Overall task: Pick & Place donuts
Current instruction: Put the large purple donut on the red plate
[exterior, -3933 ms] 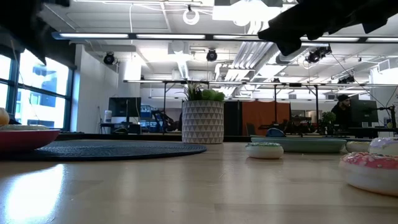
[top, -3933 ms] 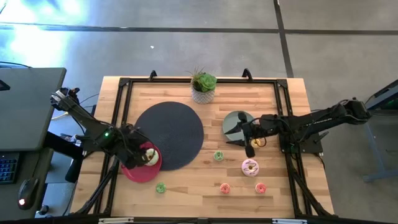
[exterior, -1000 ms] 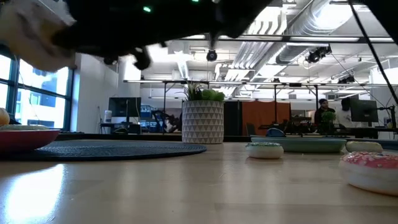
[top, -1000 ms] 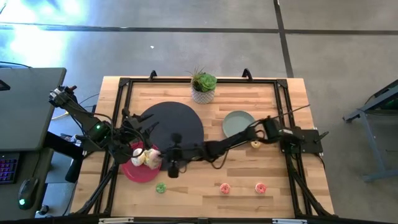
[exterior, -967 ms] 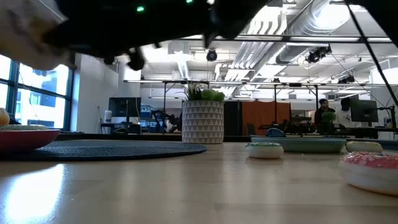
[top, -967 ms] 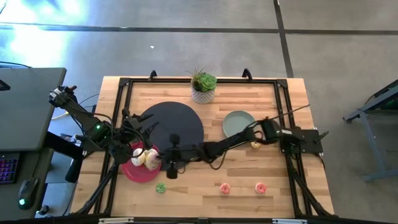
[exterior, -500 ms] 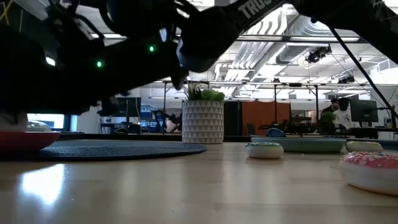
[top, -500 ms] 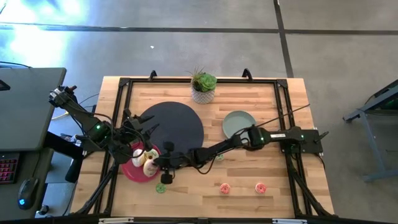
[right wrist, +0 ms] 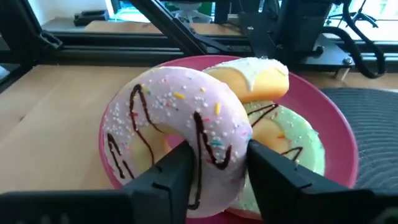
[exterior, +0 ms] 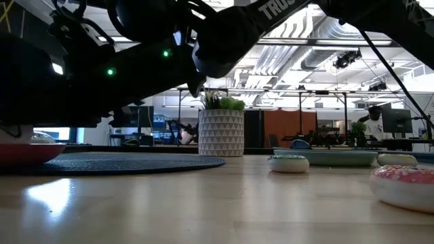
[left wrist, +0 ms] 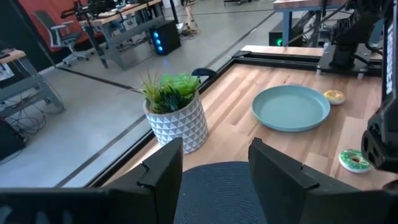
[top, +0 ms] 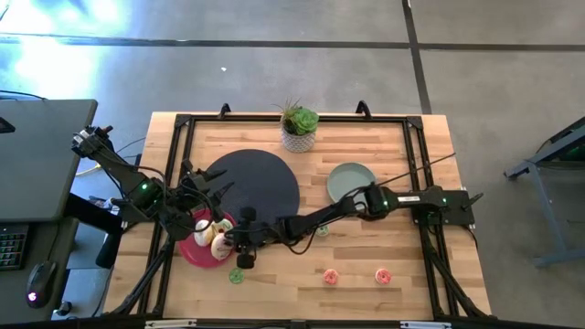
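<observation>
The right gripper (right wrist: 214, 171) releases the pink donut (right wrist: 177, 127) on the pink plate (right wrist: 339, 143) holding two other donuts, while the left gripper (left wrist: 214, 165) hangs open above the dark mat (top: 256, 187).

Three donuts (right wrist: 177, 134) crowd one plate (top: 194, 252) at the tabletop's (top: 402, 256) left, the round mat (top: 260, 187) behind it, potted plant (top: 299, 126) beyond.
</observation>
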Controlling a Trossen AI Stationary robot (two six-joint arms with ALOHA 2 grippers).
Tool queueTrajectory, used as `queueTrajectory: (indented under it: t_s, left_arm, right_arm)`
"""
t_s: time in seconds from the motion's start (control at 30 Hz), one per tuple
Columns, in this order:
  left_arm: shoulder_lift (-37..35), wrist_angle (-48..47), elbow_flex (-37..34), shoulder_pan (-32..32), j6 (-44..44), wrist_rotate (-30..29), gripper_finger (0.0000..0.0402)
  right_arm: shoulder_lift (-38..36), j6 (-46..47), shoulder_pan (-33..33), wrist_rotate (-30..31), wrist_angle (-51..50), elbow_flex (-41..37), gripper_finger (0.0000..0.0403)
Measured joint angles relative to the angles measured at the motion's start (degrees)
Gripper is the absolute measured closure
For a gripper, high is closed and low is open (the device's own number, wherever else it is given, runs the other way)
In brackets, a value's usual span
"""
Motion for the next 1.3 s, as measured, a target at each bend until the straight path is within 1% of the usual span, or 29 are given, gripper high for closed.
queueTrajectory:
  t_s: [0.17, 0.37, 0.47, 0.6, 0.67, 0.7, 0.77, 0.93, 1.03, 1.13, 1.23, 1.3]
  left_arm:
    - [0.0, 0.1, 0.0, 0.0, 0.0, 0.2, 0.0227]
    - [0.0, 0.1, 0.0, 0.0, -0.4, 0.4, 0.0227]
    - [0.0, 0.2, 0.0, 0.0, -0.6, 0.5, 0.0227]
    - [0.0, 0.4, 0.0, 0.0, -0.7, 0.5, 0.0227]
    - [0.0, 0.5, 0.0, 0.0, -0.7, 2.0, 0.0227]
    - [0.0, 0.5, 0.0, 0.0, -0.7, 4.0, 0.0227]
    - [0.0, 0.5, 0.0, 0.0, -1.6, 9.9, 0.0227]
    - [0.0, 0.2, 0.0, 0.0, -10.2, 26.0, 0.0227]
    - [0.1, -1.7, 0.0, 0.0, -14.6, 35.6, 0.0227]
    - [1.1, -6.0, 0.0, -0.1, -18.8, 41.9, 0.0227]
    - [2.2, -11.6, 0.0, -0.1, -23.4, 46.7, 0.0227]
    - [3.1, -13.6, 0.0, -0.1, -26.2, 49.6, 0.0227]
  right_arm:
    - [-2.2, -3.1, 0.1, 0.4, -1.2, 0.0, 0.0246]
    - [-3.5, -3.1, 0.1, 0.4, -3.1, 0.0, 0.0244]
    - [-3.5, -3.1, 0.2, 0.5, -6.2, 0.0, 0.0244]
    - [-3.4, -3.2, 0.2, 2.5, -7.6, 0.0, 0.0244]
    - [-3.4, -3.3, 0.2, 3.1, -7.5, 0.0, 0.0244]
    - [-3.4, -3.3, 0.2, 3.4, -7.5, 0.0, 0.0244]
    - [-3.4, -3.3, 0.1, 4.2, -7.5, 0.0, 0.0244]
    - [-3.4, -3.3, 0.0, 4.7, -7.5, 0.0, 0.0244]
    - [-3.4, -3.2, 0.0, 4.6, -7.5, 0.0, 0.0244]
    - [-3.4, -3.1, 0.0, 4.6, -7.5, 0.0, 0.0244]
    - [-3.4, -3.1, 0.0, 4.4, -7.5, 0.0, 0.0244]
    - [-3.4, -3.1, 0.0, 4.0, -7.5, 0.0, 0.0244]
